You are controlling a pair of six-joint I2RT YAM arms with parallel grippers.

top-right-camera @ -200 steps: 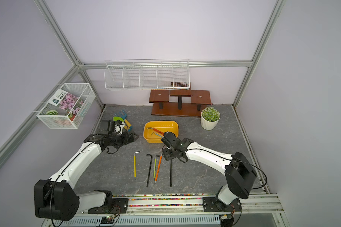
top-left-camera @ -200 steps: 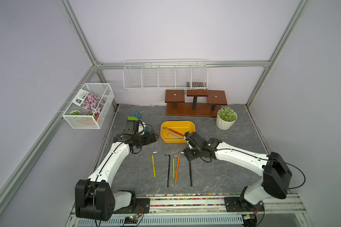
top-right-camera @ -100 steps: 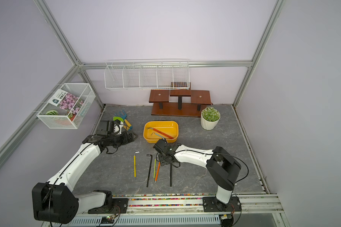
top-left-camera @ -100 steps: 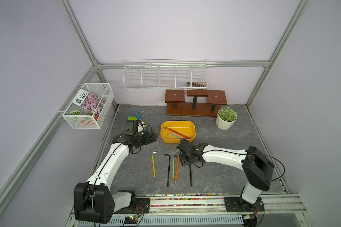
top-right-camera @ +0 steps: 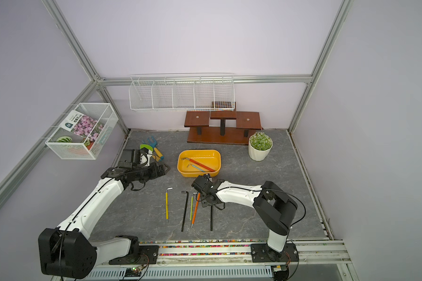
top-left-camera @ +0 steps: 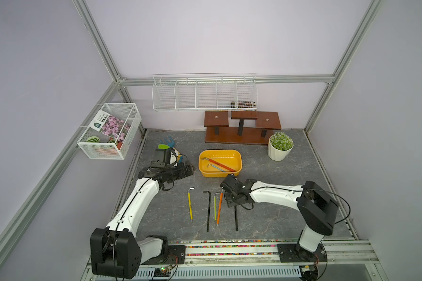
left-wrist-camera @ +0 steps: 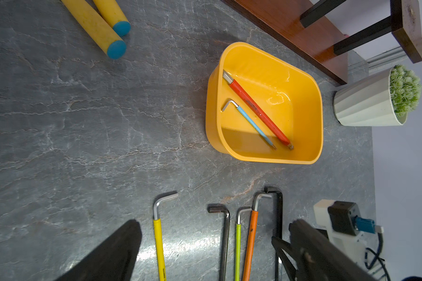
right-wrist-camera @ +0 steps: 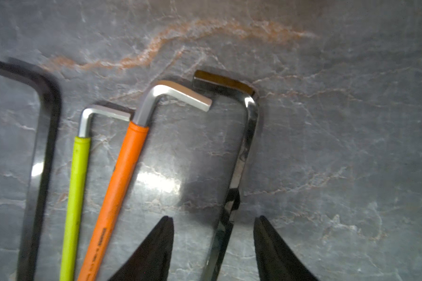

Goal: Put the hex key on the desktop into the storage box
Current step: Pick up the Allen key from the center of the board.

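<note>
Across both top views: dark grey desktop [top-left-camera: 266, 219], pale marble veins, dull sheen; lilac walls, aluminium frame posts in the corners. White wire baskets [top-left-camera: 205, 95] hang on the back and left walls. At the back stand a stepped brown wooden stand [top-left-camera: 241, 136] and a ribbed white pot [top-left-camera: 279, 150] with a green plant. Box [top-left-camera: 219, 174], yellow plastic with rounded corners, sits mid-desktop with a red key [top-left-camera: 221, 164] and a blue key [top-left-camera: 217, 167] inside. Nearer the rail, five L-shaped keys lie in a row on the desktop: yellow key [top-left-camera: 190, 206], black key [top-left-camera: 208, 211], green key [top-left-camera: 215, 209], orange key [top-left-camera: 219, 209], dark key [top-left-camera: 236, 219]. Right gripper [top-left-camera: 232, 200] is low over the dark key's bent end, near the box's front wall. Left gripper [top-left-camera: 188, 169] lies left of the box, beside the garden tools [top-left-camera: 167, 143]. Left wrist view: glossy box interior, rolled rim, red and blue keys side by side on the floor; left gripper released, black fingers [left-wrist-camera: 117, 250] spread wide. Right wrist view, slightly blurred: dark key is shiny hexagonal steel, flat on the veined stone; right gripper unclenched, its tapered fingers [right-wrist-camera: 154, 250] straddling the shaft with a gap on each side. Orange and green sleeves look smooth, with bare silver bends.
</note>
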